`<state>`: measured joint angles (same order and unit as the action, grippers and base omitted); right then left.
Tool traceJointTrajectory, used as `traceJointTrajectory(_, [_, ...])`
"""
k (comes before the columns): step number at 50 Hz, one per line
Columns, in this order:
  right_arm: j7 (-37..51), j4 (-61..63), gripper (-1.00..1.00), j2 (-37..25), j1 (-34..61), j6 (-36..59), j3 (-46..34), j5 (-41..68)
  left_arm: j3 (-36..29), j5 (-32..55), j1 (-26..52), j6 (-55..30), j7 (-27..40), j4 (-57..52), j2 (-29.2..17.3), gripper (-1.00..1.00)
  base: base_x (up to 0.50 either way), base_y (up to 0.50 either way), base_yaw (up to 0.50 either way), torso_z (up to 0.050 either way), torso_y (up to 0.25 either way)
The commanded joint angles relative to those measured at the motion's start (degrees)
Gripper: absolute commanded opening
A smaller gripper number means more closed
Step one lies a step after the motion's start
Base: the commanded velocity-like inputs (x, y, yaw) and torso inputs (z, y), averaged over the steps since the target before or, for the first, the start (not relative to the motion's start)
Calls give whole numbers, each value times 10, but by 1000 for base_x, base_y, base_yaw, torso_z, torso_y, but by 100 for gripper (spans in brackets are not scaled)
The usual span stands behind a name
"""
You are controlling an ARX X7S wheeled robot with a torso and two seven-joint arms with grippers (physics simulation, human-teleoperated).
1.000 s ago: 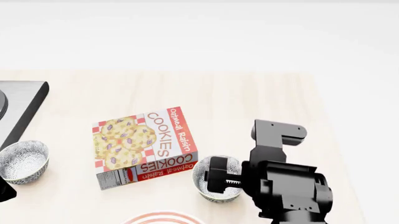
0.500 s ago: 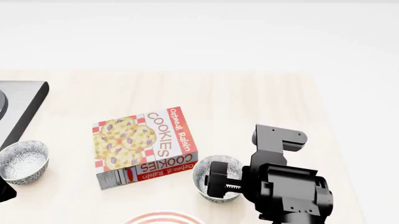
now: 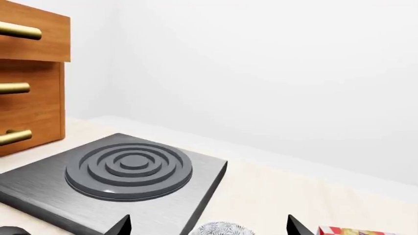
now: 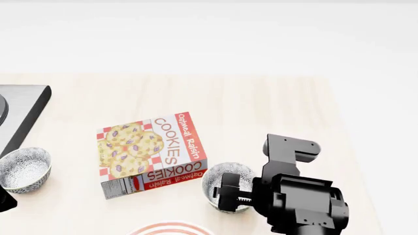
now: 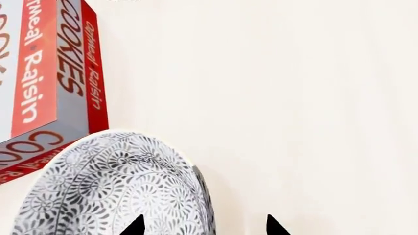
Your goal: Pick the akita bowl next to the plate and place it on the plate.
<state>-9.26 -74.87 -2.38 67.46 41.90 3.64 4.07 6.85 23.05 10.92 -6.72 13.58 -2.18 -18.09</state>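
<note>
The akita bowl (image 4: 225,191) sits just beside the cookie box (image 4: 151,152), near the plate (image 4: 171,228). The right gripper (image 5: 202,226) is spread across its rim; one finger should be lowered inside before closing. The pale wooden table (image 4: 261,107) is backed by a white wall.

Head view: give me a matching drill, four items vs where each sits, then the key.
Items
1. plate
2. cookie box
3. akita bowl
4. stove

Places
A. far left edge
B. bottom edge, mostly cut off
C. under the right gripper
D. mid-table, lying flat

Pairs: 1-B, 2-D, 3-C, 4-A
</note>
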Motion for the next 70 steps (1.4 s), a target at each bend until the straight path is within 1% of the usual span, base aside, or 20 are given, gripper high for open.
traceJointTrajectory(1, [-22, -1, -100, 14, -4, 1, 18, -12, 15, -3, -2, 7, -15, 3, 12, 100, 0, 0, 0, 0, 0])
traceJointTrajectory(13, [-17, 7, -100, 12, 3, -25, 11, -14, 13, -2, -2, 8, -14, 3, 11, 100, 0, 0, 0, 0, 0])
traceJointTrajectory(14, [-13, 58, -100, 12, -14, -7, 11, -13, 13, 0, -3, 5, -13, 0, 10, 100, 0, 0, 0, 0, 0])
traceJointTrajectory(15, [-10, 144, -100, 14, -50, 42, 9, -11, 13, 0, -3, 4, -12, -2, 10, 100, 0, 0, 0, 0, 0])
traceJointTrajectory(17, [-5, 274, -100, 15, -92, 98, 2, -7, 12, 1, -3, 3, -11, -3, 9, 100, 0, 0, 0, 0, 0])
traceJointTrajectory(20, [0, 409, -100, 12, -136, 161, -10, 0, 12, 0, -2, 5, -12, 0, 9, 100, 0, 0, 0, 0, 0])
traceJointTrajectory(21, [1, 414, -100, 11, -138, 164, -11, 2, 12, 0, -2, 5, -12, 0, 9, 100, 0, 0, 0, 0, 0])
traceJointTrajectory(23, [3, 496, -100, 10, -160, 206, -15, 9, 11, 0, -2, 7, -12, 1, 9, 100, 0, 0, 0, 0, 0])
traceJointTrajectory(25, [6, 553, -100, 8, -172, 237, -20, 13, 11, 0, -2, 6, -11, 1, 9, 100, 0, 0, 0, 0, 0])
traceJointTrajectory(35, [22, 710, -100, -2, -189, 335, -28, 31, 10, 3, -2, 4, -9, -1, 8, 100, 0, 0, 0, 0, 0])
traceJointTrajectory(49, [9, 827, -100, 5, -176, 475, 12, 99, 8, 4, -1, 5, -7, -1, 6, 100, 0, 0, 0, 0, 0])
traceJointTrajectory(52, [52, 825, -100, -5, -179, 481, 21, 166, 7, 2, -1, 9, -8, 3, 7, 100, 0, 0, 0, 0, 0])
traceJointTrajectory(57, [213, 800, -100, -42, -183, 480, 35, 405, 6, 3, -4, 7, -6, -2, 5, 100, 0, 0, 0, 0, 0])
traceJointTrajectory(63, [272, 774, -100, -51, -190, 478, 50, 517, 6, 5, -3, 5, -5, -4, 4, 100, 0, 0, 0, 0, 0])
traceJointTrajectory(70, [277, 757, -100, -59, -198, 466, 36, 545, 6, 6, -3, 7, -5, -1, 4, 100, 0, 0, 0, 0, 1])
